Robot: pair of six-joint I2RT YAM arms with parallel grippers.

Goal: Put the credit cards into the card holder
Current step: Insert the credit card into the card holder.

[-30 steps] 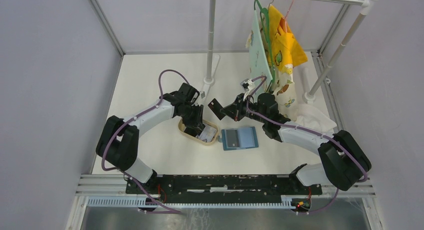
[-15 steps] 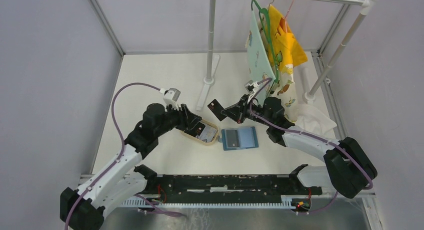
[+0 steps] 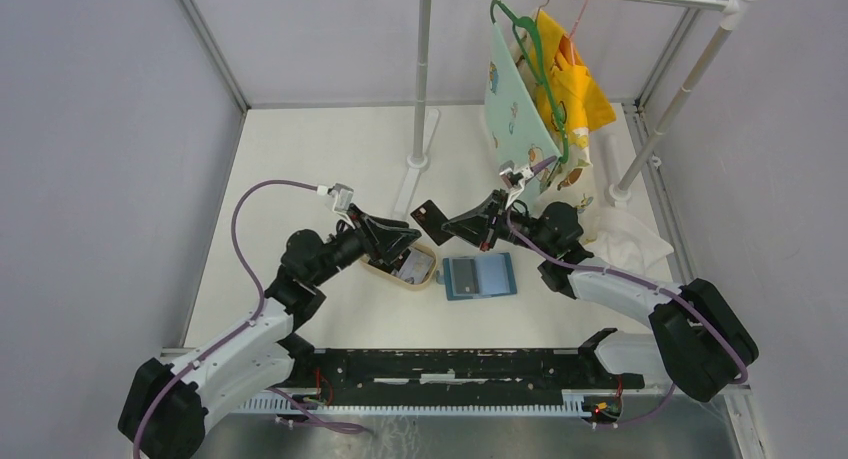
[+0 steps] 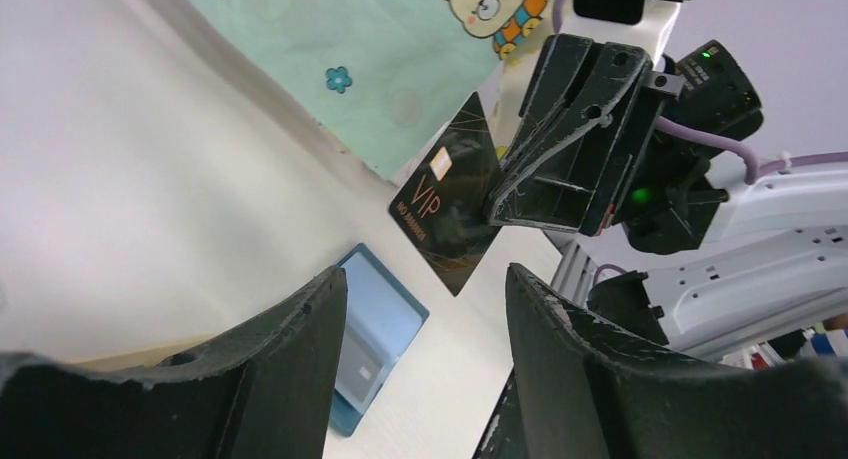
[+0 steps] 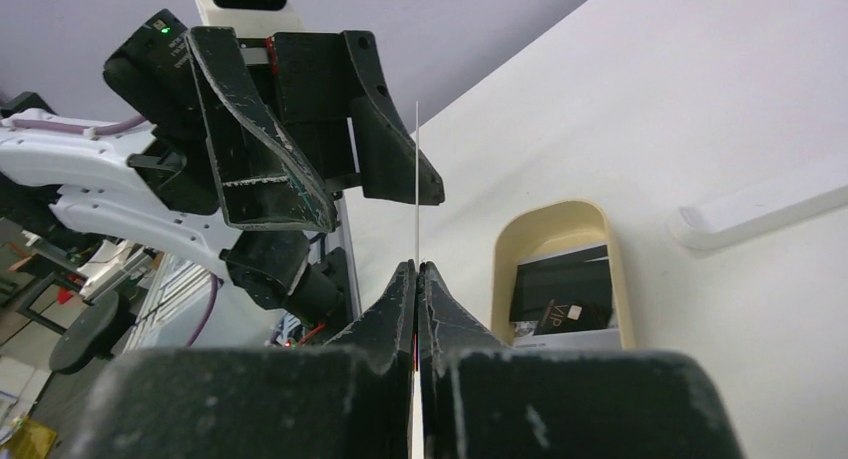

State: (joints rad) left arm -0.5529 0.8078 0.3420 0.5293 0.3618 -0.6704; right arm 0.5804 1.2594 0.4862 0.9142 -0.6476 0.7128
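Black VIP card (image 4: 448, 211) pinched by its edge in right gripper (image 5: 417, 271), held off the table (image 3: 330, 159), just far of tan oval tray (image 3: 370, 264). More cards (image 3: 418, 269) lie in tray. Teal card holder (image 3: 480, 276) lies open flat, just right of tray. Left gripper (image 4: 425, 309) jaws spread, empty, facing held card, near tray's far end.

Overhead view, wrist views facing, sharing card (image 4: 447, 207)

White arm links (image 3: 240, 339), black joints (image 3: 700, 334), purple cables (image 3: 270, 183), scuffed black jaws, green status light (image 4: 708, 51)
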